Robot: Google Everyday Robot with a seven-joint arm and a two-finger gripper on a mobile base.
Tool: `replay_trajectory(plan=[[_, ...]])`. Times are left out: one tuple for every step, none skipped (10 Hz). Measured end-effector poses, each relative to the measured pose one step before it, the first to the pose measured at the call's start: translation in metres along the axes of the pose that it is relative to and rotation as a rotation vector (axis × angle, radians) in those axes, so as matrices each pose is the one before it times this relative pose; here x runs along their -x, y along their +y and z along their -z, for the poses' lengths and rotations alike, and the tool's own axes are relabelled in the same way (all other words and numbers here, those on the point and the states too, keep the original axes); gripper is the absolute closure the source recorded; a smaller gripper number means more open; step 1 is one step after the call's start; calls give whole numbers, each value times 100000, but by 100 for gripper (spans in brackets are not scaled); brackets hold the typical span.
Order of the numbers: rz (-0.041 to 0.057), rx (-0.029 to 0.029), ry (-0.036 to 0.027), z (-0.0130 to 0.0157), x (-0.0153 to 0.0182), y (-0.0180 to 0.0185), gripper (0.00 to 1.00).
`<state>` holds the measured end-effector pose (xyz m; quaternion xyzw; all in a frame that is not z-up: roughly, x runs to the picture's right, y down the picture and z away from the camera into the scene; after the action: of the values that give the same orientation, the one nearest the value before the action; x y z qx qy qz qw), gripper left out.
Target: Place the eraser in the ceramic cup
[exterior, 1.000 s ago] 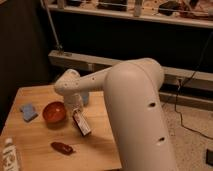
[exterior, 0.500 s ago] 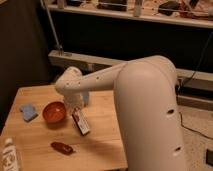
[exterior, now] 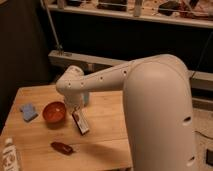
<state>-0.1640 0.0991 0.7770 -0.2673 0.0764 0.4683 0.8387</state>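
Carrying the eraser [exterior: 80, 123] clamped in my end effector [exterior: 77, 113], just beside the cup [exterior: 86, 98] — next, I reckon, lift over its rim and release.

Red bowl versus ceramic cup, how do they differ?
The red bowl is wide, shallow and orange-red; the ceramic cup is narrower and pale blue. The bowl shows fully; the cup is partly hidden behind the arm. Both stand upright on the table. The gripper is by the upper end of the eraser.
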Motion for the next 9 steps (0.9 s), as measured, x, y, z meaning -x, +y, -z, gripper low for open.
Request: replay_trajectory(plan=[[160,-425,-178,303,-244,-178,52],[109,-390,-28,228,-246,-149,52],[167,-518,-15,272,-340,-159,57],[319,-334,-34,190,-248,-57,66],[333,-58,-334,191,-141,36,76],[219,64,-816,294,-20,82,87],[-116,93,-1317,423,74,103,97],[-196,107,-1577,475,186,106,100],[-746,159,-2994,905,522,151,100]])
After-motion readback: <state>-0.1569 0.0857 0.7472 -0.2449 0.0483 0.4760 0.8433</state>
